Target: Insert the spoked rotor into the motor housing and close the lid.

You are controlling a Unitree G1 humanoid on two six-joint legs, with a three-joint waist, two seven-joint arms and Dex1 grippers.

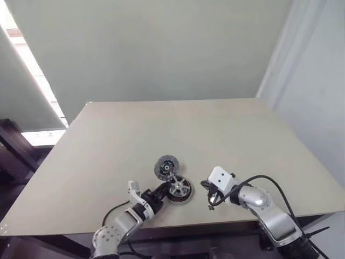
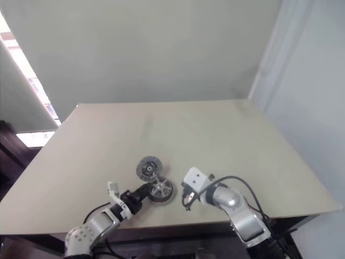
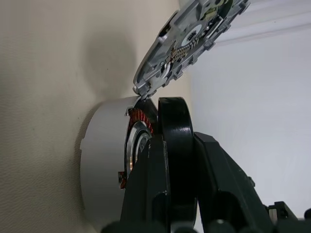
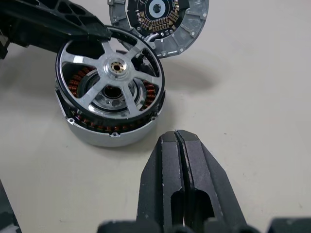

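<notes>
On the counter point(image 1: 226, 129) in my head views, the rotor point(image 1: 178, 189) sits near the front edge with my left pincer point(image 1: 161, 191) at its rim and the lid point(image 1: 166, 166) just behind, touching it. Along the left wrist, that pincer is narrowed on the rotor's dark rim over the housing point(image 3: 104, 160); if it tilts, the rotor could jam crooked. From the right wrist, my right pincer point(image 4: 180, 141) is closed, empty, near the rotor.
</notes>
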